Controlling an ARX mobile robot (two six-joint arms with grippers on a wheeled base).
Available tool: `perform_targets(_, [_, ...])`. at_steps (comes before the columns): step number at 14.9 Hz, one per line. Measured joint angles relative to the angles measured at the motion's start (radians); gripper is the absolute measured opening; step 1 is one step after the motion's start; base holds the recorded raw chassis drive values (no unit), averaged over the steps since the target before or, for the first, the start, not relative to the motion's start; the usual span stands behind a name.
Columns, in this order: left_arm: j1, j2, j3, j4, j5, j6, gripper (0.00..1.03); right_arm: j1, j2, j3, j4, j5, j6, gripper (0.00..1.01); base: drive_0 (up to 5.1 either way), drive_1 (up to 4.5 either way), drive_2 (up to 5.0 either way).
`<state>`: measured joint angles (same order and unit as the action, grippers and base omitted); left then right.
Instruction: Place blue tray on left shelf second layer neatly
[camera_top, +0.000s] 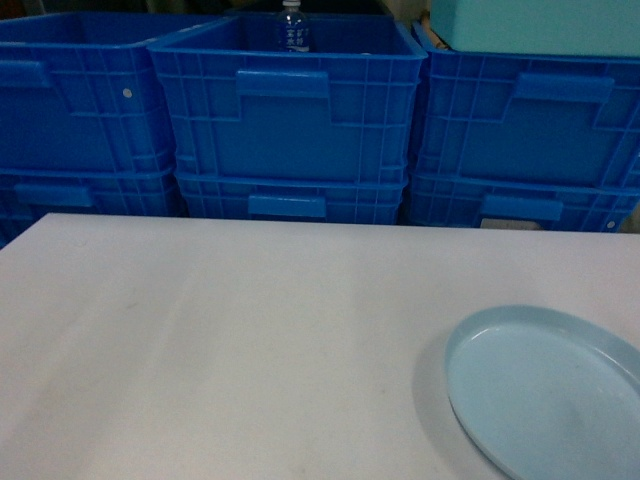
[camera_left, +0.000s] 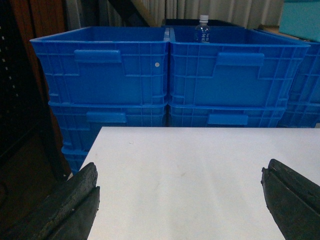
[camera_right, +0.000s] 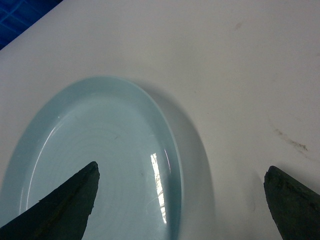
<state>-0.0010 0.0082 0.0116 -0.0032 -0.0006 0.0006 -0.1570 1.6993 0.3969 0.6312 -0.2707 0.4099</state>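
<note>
White table (camera_top: 230, 340) fills most of my head view, matte and bare-looking apart from faint scuffs. At its lower right corner lies the blue tray (camera_top: 545, 395), flat on the surface, its far right edge cut off by the frame. Behind the table stand stacked dark-blue crates (camera_top: 290, 120), two layers high, three across. A water bottle (camera_top: 292, 28) stands upright inside the middle top crate. A teal box (camera_top: 535, 25) sits on the right-hand crate. Neither arm shows here.

Left wrist view: the left tool (camera_left: 182, 200) hangs over the near part of the table, its two dark fingers (camera_left: 75, 207) spread wide with nothing between them. Ahead I see the same crates and the bottle. A dark brown panel (camera_left: 25, 100) runs down the left edge.

Right wrist view: the right tool (camera_right: 182, 200) hovers above the tray, spread wide. One finger (camera_right: 65, 205) overlaps the tray's inside; the other sits over bare table, clear of the rim. I cannot tell whether either touches. Small brownish marks (camera_right: 290, 140) dot the table to the right.
</note>
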Motion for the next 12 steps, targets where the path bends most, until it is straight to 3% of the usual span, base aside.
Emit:
perform_targets(5, [0.0,0.0,0.0,0.0,0.0,0.0,0.98,0.002,0.061,0.0,0.075,-0.019,0.047,0.98,0.0,0.0,0.0])
perform_targets(12, [0.0,0.0,0.0,0.0,0.0,0.0,0.98,0.105,0.057,-0.011,0.077,0.006,0.046,0.98,0.0,0.0,0.0])
